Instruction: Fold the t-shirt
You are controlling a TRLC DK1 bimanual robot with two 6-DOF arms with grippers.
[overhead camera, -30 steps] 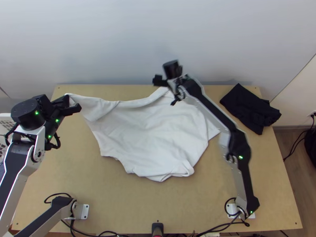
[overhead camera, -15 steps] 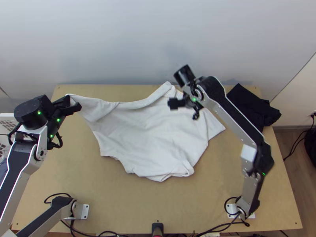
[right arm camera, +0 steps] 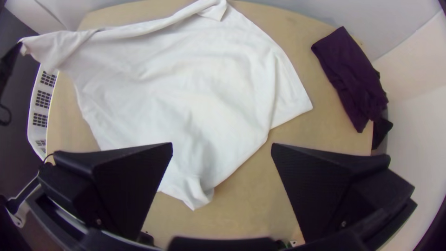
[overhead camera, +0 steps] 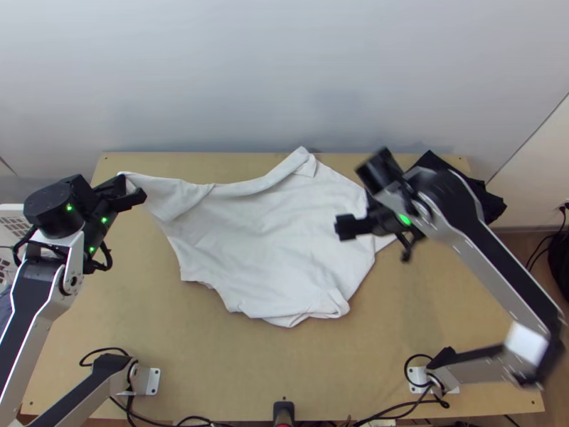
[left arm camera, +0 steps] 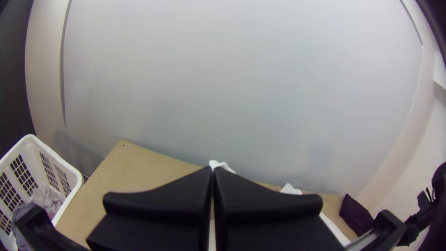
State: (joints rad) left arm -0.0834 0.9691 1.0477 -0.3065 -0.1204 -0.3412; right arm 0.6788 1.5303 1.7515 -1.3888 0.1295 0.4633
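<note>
White t-shirt (overhead camera: 263,235) is on the wooden surface (overhead camera: 213,349), mostly spread, wrinkled, not flat. Far edge is rolled/turned over in a long band, with a small folded flap near its peak at the far side. Near edge has a bunched bit, toward the right of that edge. One more corner sticks out on the right side, partly behind the right gripper (overhead camera: 375,226) in the top view. Left gripper (overhead camera: 128,191) is clenched on the shirt's far-left corner; cloth is drawn out to a narrow point there, and the left wrist view has white fabric right at the meeting fingertips. Right gripper is released: right wrist view has its two fingers (right arm camera: 134,181) wide apart, nothing between them, hanging above the shirt's right-hand part. Dark cloth (overhead camera: 491,206) sits folded at the surface's far right corner, well apart from the left gripper, partly behind the right arm (overhead camera: 491,267) in the top view. White basket (left arm camera: 69,174) stands beside the surface's left edge, some greyish cloth (left arm camera: 46,200) in it.
</note>
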